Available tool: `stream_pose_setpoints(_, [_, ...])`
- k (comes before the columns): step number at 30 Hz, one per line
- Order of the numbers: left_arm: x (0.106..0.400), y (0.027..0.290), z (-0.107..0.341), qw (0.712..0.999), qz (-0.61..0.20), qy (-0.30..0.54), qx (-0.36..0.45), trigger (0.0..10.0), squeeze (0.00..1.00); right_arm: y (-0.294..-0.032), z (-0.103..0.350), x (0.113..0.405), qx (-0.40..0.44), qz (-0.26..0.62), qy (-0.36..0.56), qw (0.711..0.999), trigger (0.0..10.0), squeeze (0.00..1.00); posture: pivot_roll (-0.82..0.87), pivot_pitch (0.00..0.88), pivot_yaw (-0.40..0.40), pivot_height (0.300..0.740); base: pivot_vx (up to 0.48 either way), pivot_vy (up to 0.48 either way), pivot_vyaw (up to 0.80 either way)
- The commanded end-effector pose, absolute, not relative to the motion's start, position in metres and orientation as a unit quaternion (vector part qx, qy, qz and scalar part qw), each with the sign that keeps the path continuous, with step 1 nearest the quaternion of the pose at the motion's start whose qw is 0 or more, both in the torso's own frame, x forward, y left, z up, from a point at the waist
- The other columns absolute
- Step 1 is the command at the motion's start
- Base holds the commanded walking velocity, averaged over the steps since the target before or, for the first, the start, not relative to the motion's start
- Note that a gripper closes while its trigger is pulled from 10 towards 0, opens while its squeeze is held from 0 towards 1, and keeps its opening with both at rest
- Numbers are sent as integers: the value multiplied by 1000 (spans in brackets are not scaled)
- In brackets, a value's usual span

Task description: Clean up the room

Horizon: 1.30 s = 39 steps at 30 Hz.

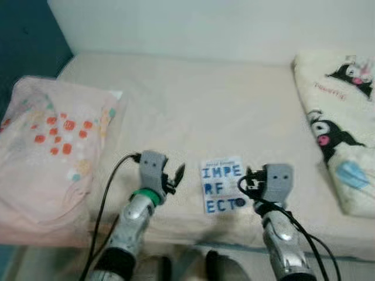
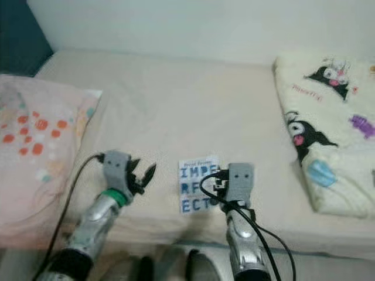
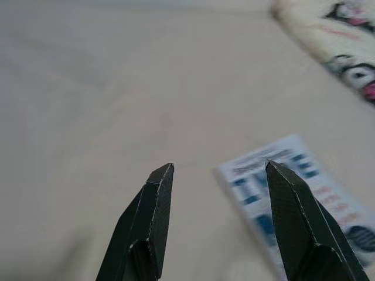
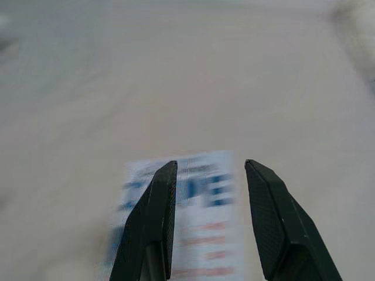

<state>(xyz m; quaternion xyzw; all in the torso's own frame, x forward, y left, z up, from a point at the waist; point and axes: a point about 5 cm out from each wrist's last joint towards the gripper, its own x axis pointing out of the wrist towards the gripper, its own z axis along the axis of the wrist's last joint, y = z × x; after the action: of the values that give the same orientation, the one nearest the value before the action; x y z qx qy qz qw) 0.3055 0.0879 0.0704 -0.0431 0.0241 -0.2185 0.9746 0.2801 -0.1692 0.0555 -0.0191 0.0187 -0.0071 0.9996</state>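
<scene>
While both arms reach over the near edge of the bed, left gripper (image 3: 217, 175) spread open, fingers apart over bare sheet, nothing held. Right gripper (image 4: 205, 175) also parted and empty, fingers poised over the near part of the book (image 1: 221, 187), contact not clear. Book lying flat on the cream bed sheet (image 1: 193, 105) near the front edge, between the two grippers, just beside the right one; white cover with big blue block letters "IMPE / RF / ECT". Left gripper off to the book's left, near but apart from it. Further left, pink pillow (image 1: 50, 146) with orange and red floral print, resting on the bed's left side, partly overhanging the front. Far right, folded cream blanket (image 1: 340, 117) with black-and-pink cartoon characters, well apart from the book. Behind the bed, pale wall (image 1: 205, 23); dark teal wall (image 1: 26, 41) at the left corner. Black cables running along both silver forearms.
</scene>
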Motion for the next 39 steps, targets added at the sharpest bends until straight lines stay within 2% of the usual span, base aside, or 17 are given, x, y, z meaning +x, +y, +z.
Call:
stream_pose_setpoints(1, [299,85,61,972,-226,40,-45,10000,0,-174,47,274,-18,-15,38,999,10000,0,-22,145,103,740,0,0,0])
stream_pose_setpoints(13, [299,84,63,969,-241,40,-41,10000,0,-172,41,270,1,-29,55,998,10000,0,-18,159,111,740,0,0,0])
stream_pose_setpoints(23, [301,87,61,971,-227,51,-48,10000,0,-172,37,269,22,-31,73,997,10000,0,-16,167,115,740,0,0,-650])
stream_pose_setpoints(33, [303,90,61,976,-204,59,-51,10000,0,-170,36,271,27,-19,83,996,10000,0,-10,178,108,740,0,0,0])
stream_pose_setpoints(39, [302,93,59,978,-192,63,-47,10000,0,-172,37,270,29,-21,81,996,10000,0,-9,187,104,725,0,0,0])
